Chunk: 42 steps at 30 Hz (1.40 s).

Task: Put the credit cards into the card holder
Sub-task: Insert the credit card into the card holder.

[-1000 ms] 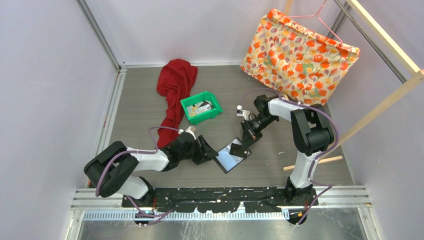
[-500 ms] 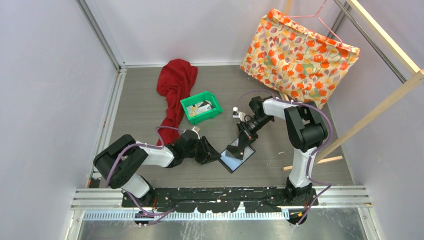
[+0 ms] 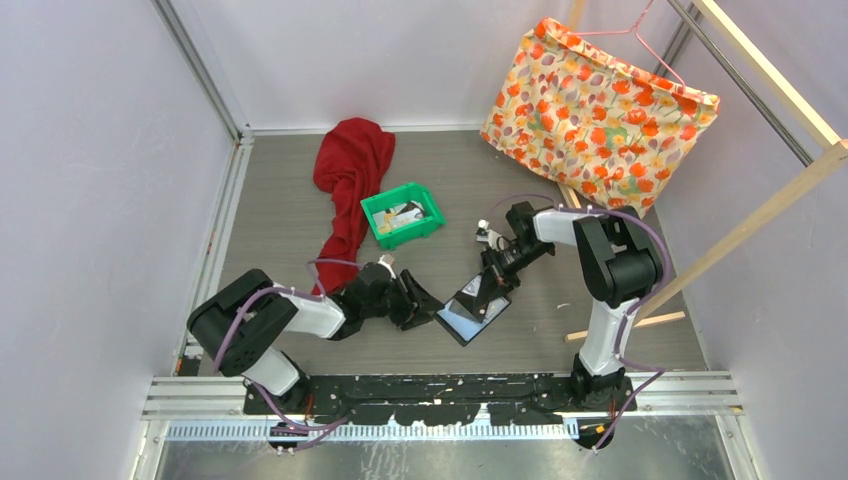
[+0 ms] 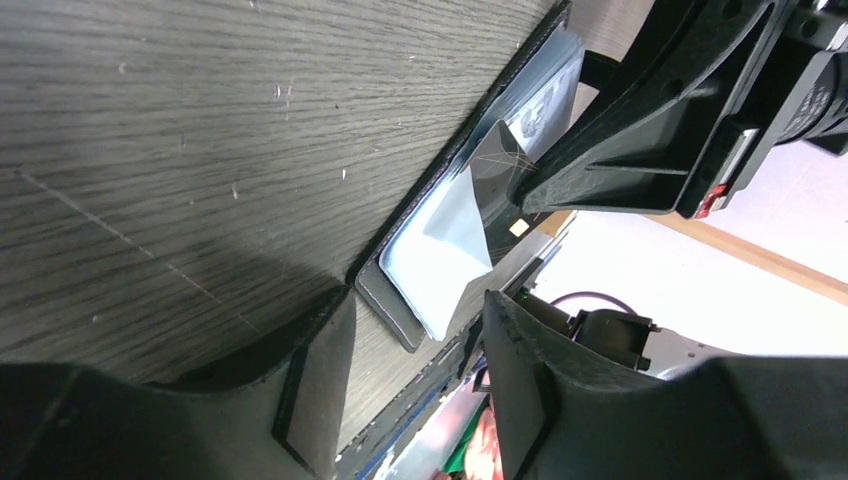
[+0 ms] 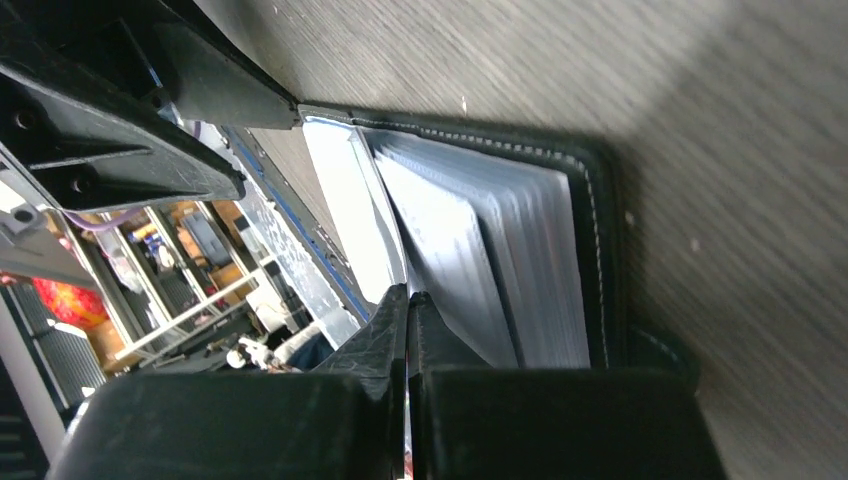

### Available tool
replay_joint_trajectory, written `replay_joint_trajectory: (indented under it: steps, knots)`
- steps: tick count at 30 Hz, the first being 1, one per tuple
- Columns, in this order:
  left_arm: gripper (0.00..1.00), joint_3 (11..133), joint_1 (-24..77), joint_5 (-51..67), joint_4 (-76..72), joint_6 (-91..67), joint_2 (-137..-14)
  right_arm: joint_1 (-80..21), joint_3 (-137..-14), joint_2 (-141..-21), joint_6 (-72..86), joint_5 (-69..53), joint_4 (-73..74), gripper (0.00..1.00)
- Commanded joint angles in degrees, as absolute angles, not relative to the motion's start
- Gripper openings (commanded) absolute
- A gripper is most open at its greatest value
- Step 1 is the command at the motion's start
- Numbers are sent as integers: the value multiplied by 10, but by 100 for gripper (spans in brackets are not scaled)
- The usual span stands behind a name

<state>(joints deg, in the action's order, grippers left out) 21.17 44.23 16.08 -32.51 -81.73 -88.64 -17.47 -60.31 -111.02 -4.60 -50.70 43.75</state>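
The black card holder (image 3: 468, 316) lies open on the table between the two arms, its pale glossy pockets (image 5: 500, 270) fanned upward. My right gripper (image 3: 482, 292) is shut, and its tip (image 5: 408, 297) pinches a dark card over the pocket sleeves. My left gripper (image 3: 430, 306) lies low on the table, open, just short of the holder's near left corner (image 4: 400, 305). Nothing is between the left fingers (image 4: 320, 370). The other cards (image 3: 404, 212), white and yellowish, lie in the green bin (image 3: 428, 226) further back.
A red cloth (image 3: 348, 180) trails from the back down beside the left arm. A flowered fabric bag (image 3: 595, 110) hangs on a wooden rack (image 3: 760, 215) at the back right. A wooden slat (image 3: 625, 326) lies on the table by the right arm's base.
The left gripper has slid slightly right, still beside the holder's corner. The right gripper moved a little over the holder while staying shut, and the holder turned slightly.
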Motion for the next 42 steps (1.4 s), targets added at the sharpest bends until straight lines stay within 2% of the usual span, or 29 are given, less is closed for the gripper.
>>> replay_joint_trajectory:
  steps: [1,6,16,22,25,29,42]
  knots:
    - [53,190,438,131,-296,-840,-857,-172,-561,-1045,26,-480,356,1]
    - [57,190,439,131,-255,-859,-825,-176,-529,-1029,68,-463,311,1]
    - [55,204,465,144,-290,-949,-876,-206,-521,-1038,92,-436,300,7]
    - [52,203,483,122,-296,-987,-891,-220,-520,-1014,84,-427,304,16]
    - [50,201,489,110,-296,-998,-892,-230,-535,-1004,68,-419,325,26]
    - [49,201,490,106,-296,-1001,-898,-241,-562,-1000,38,-412,362,35]
    - [45,222,490,118,-283,-980,-916,-285,-615,-993,-45,-340,432,39]
